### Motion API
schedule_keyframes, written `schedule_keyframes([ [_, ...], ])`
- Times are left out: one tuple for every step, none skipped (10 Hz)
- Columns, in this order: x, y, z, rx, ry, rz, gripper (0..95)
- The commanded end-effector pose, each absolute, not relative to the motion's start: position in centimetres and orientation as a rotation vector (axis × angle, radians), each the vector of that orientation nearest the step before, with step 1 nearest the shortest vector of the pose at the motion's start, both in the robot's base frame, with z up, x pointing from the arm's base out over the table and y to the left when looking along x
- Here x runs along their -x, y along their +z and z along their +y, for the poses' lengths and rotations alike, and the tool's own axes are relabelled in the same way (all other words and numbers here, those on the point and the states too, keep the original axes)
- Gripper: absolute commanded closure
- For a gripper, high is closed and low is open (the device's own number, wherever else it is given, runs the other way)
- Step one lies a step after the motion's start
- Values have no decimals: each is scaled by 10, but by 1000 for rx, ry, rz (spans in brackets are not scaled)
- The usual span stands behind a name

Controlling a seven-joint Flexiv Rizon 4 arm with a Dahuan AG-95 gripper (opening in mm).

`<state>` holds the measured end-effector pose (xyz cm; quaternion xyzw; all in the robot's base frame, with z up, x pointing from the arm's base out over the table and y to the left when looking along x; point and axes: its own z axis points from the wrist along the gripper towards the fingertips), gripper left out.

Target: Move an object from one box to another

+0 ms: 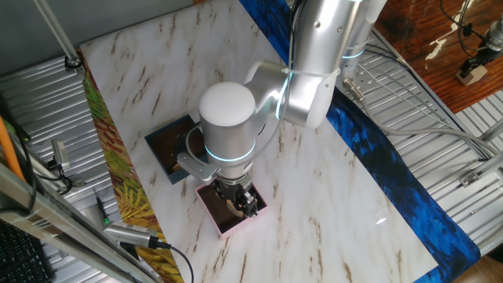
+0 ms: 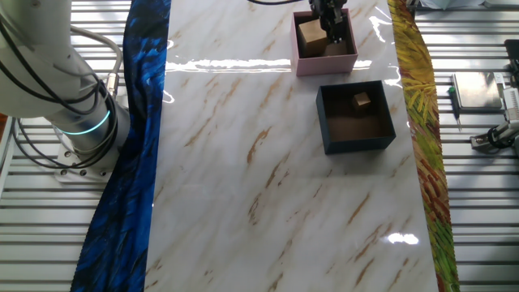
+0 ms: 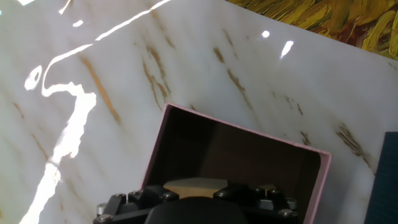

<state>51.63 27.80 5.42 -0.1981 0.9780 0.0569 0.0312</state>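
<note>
Arm reaches down over marble surface (image 1: 338, 196) in one fixed view; hand (image 1: 240, 200) sits inside pink box (image 1: 236, 224), its fingers hidden from above. Navy box (image 1: 167, 145) lies just beside, partly under the wrist.

Other fixed view: hand (image 2: 328, 24) is low in pink box (image 2: 324, 61), beside a tan wooden block (image 2: 310, 34) resting in it; whether the fingers grip that block, cannot tell. Navy box (image 2: 357, 138) holds a smaller block (image 2: 362, 100) near its far wall.

Hand view: pink box (image 3: 236, 134) fills the lower frame, and a tan block top (image 3: 196, 185) shows just at the hand's body (image 3: 199, 205). Finger opening not visible.
</note>
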Motion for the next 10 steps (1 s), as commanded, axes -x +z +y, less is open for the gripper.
schedule_keyframes([
  [-516, 54, 278, 615, 176, 3013, 190],
  [-516, 54, 278, 621, 178, 3010, 190],
  [-517, 55, 278, 630, 183, 3007, 190],
  [-521, 62, 279, 643, 181, 3005, 190],
  [-526, 74, 280, 651, 173, 3008, 190],
  [-528, 79, 281, 649, 172, 3011, 190],
  [-529, 84, 282, 651, 172, 3013, 190],
  [-531, 95, 282, 650, 173, 3024, 190],
  [-533, 97, 281, 656, 170, 3025, 190],
  [-536, 99, 280, 655, 172, 3027, 190],
])
